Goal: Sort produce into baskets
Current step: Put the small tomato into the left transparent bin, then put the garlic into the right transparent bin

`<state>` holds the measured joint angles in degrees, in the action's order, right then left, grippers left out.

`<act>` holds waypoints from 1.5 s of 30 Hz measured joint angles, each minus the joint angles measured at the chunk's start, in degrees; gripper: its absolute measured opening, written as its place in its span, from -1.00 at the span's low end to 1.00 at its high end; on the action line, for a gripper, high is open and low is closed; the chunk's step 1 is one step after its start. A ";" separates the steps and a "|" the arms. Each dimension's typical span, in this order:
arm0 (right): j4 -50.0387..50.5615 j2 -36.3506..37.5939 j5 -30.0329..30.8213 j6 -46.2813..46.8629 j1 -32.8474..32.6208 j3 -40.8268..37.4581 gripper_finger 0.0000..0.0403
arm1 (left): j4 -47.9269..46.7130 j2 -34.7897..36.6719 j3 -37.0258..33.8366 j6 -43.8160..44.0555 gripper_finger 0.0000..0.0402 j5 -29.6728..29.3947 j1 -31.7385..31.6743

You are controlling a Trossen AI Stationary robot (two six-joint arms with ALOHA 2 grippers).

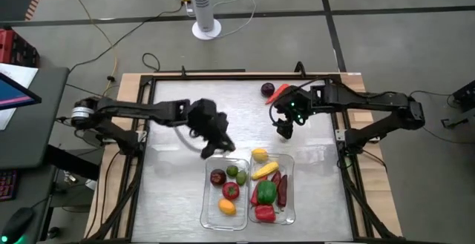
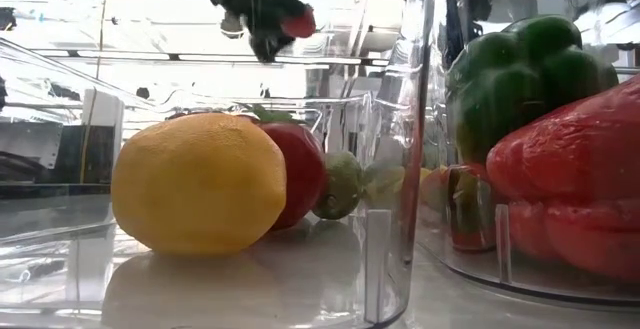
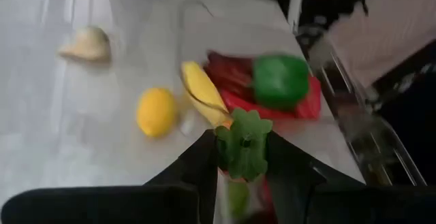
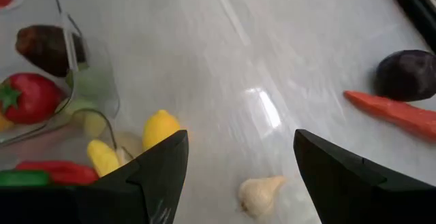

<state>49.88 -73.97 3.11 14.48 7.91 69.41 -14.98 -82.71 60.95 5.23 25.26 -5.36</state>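
Two clear baskets stand side by side at the table's near middle, the left basket (image 1: 207, 193) and the right basket (image 1: 293, 193), both holding produce. My left gripper (image 1: 215, 146) hangs above the far end of the left basket, shut on a red fruit with a green leafy top (image 3: 243, 142). My right gripper (image 1: 285, 130) hovers open farther back to the right, over a white garlic (image 4: 261, 191) lying on the table. A lemon (image 1: 259, 154) lies at the right basket's far end. A dark purple round piece (image 1: 267, 90) and a carrot (image 1: 277, 94) lie near the far edge. My left gripper pinches the red fruit (image 2: 298, 21) between its two fingers. The green leafy top (image 3: 240, 134) sticks out forward past the fingertips. The fingers slant down from the table's left side. The fruit is lifted clear, above the left basket.
The left basket holds a dark red round piece (image 1: 217, 176), a tomato (image 1: 231, 190) and a yellow-orange piece (image 1: 227, 207). The right basket holds corn (image 1: 265, 170), a green pepper (image 1: 267, 192) and a red pepper (image 1: 265, 213). Bare tabletop lies left of the baskets.
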 joint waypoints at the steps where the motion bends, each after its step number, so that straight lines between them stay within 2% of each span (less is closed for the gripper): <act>1: -0.19 0.00 0.00 0.00 0.40 0.00 0.45 | -1.20 0.73 0.00 0.27 -0.56 -1.91 1.85; 7: 0.16 -2.47 -0.26 0.01 0.28 0.02 0.46 | -3.95 1.09 -0.02 4.84 -0.51 -12.85 12.03; 11: 4.98 -6.40 -1.25 -0.87 -1.04 0.02 0.54 | -3.84 -0.86 -0.04 6.58 -0.28 -18.02 16.87; 16: 11.58 -10.63 -1.76 0.32 -1.56 0.00 0.69 | -4.39 -1.87 -0.09 11.39 0.08 -18.18 18.16; 20: 13.12 -11.54 -2.93 0.50 -1.53 0.00 0.76 | -4.33 -0.83 -0.09 16.30 0.24 -19.76 17.86; 24: 12.80 -11.50 -5.88 1.71 1.14 -2.82 0.75 | -3.40 1.92 -0.09 19.01 0.25 -25.81 17.68; 29: 10.86 -11.56 -6.61 5.16 3.76 -10.88 0.66 | 1.06 5.65 -0.09 19.28 0.19 -34.85 17.68; 35: 1.02 -11.56 -3.65 8.89 4.67 -16.93 0.63 | 6.06 9.38 -0.09 17.53 0.16 -39.87 17.65; 45: -4.44 -11.61 -3.27 8.48 4.74 -17.31 0.62 | 5.47 16.41 -0.08 13.92 0.16 -46.65 17.59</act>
<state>45.44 -85.59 -0.16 22.96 12.65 52.10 -9.51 -66.30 60.87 19.16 -21.39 12.23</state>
